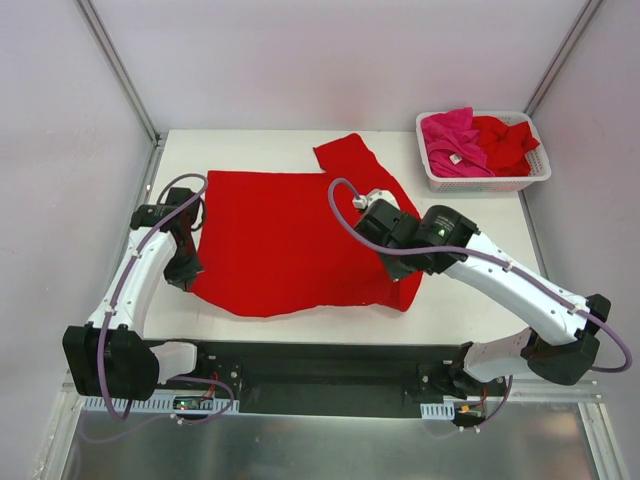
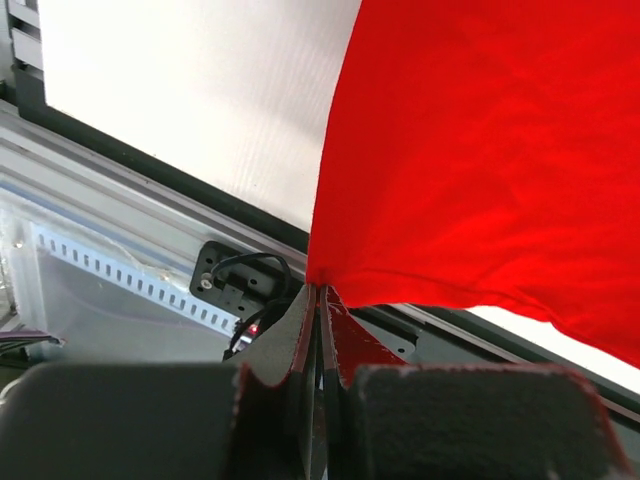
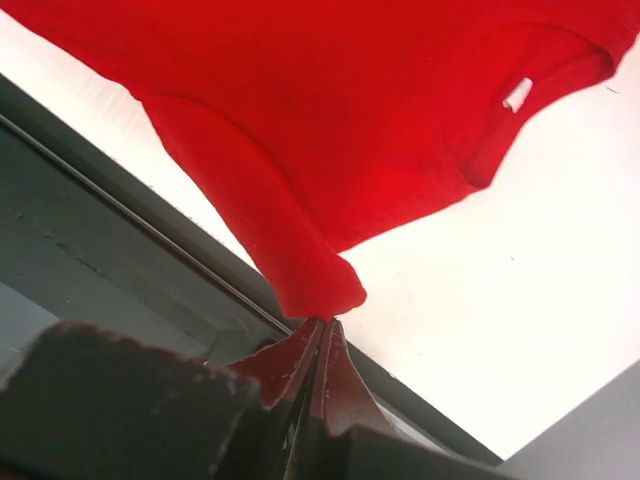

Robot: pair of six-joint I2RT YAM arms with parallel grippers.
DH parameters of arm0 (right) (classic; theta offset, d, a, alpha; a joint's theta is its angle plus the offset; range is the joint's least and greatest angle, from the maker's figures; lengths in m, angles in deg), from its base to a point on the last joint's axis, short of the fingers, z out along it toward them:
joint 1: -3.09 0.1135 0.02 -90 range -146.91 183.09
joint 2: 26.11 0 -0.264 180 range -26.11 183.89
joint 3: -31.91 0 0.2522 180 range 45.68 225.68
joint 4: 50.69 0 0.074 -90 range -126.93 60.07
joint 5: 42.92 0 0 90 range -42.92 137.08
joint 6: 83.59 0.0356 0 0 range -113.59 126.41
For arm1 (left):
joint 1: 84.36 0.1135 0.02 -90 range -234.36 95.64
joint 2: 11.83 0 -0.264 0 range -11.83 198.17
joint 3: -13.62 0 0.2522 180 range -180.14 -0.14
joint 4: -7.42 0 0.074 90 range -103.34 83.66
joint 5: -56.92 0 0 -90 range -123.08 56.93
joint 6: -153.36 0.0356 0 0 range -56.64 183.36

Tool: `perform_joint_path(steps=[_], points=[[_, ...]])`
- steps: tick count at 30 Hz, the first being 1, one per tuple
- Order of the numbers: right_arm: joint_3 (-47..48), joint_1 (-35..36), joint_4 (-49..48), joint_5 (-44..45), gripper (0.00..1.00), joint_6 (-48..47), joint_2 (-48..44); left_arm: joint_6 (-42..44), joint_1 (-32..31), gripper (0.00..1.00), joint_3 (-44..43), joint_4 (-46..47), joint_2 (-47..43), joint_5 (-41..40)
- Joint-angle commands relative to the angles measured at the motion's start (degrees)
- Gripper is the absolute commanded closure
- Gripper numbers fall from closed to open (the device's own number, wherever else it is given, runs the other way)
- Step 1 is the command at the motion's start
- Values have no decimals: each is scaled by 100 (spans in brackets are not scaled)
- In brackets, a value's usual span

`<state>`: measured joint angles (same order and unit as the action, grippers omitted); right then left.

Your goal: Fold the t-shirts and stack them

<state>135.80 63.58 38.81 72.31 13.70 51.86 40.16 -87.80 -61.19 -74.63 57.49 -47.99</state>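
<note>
Both jaws pinch soft, creased red t-shirt (image 1: 280, 240) edges.

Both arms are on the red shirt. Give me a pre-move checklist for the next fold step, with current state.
1. Cloth in left gripper: ok, shut on a corner of the red t-shirt.
2. Cloth in right gripper: ok, shut on the sleeve end, though the bite looks small.
3. Shirt lying flat: cannot tell, the right arm hides part of it from above.
4. Hem inside the near edge of the table: ok.
5. Spread shirt apart from the basket: ok.
6. Next shirts ready: ok, the magenta t-shirt and another red one lie in the basket.
</note>
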Motion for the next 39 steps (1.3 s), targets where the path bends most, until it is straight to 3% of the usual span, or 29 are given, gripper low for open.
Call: perform_joint_path(steps=[1,7,20,39], points=[[181,-300,1918,140,99,-386,-221,-35,-51,100,-336,-298,-41,-319],[251,-468,1900,43,99,-483,-142,0,-51,100,-889,-422,-33,-424],[576,-942,1918,342,99,-482,-248,-53,-60,100,-1215,-633,-146,-495],[928,-1303,1918,298,99,-922,16,-237,-60,100,-460,-694,-850,24]])
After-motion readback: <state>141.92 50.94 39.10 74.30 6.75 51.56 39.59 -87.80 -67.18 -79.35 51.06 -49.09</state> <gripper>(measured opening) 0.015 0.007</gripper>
